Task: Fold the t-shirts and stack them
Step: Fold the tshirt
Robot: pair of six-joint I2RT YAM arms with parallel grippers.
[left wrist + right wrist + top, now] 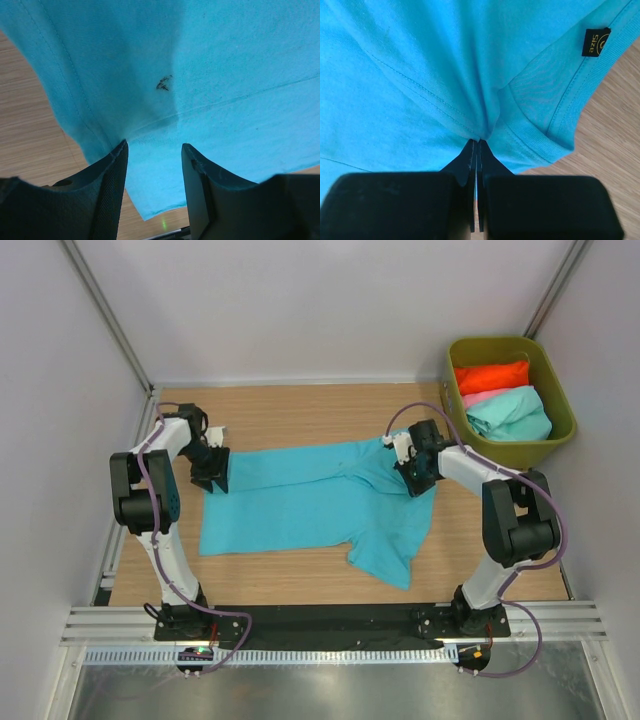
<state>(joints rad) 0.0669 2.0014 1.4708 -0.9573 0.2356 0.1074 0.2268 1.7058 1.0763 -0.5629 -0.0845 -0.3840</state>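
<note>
A turquoise-blue t-shirt lies spread on the wooden table, one sleeve spread out at the front right. My left gripper stands open over the shirt's left hem corner; its jaws are apart with cloth between and below them. My right gripper is at the shirt's right end, shut on a pinch of turquoise cloth beside the ribbed collar and a black size tag. Orange-red, pink and mint-green t-shirts lie bunched in the bin.
An olive-green plastic bin stands at the back right corner, on the wooden tabletop. White walls close in the left, back and right. Both arm bases sit on the black rail at the near edge.
</note>
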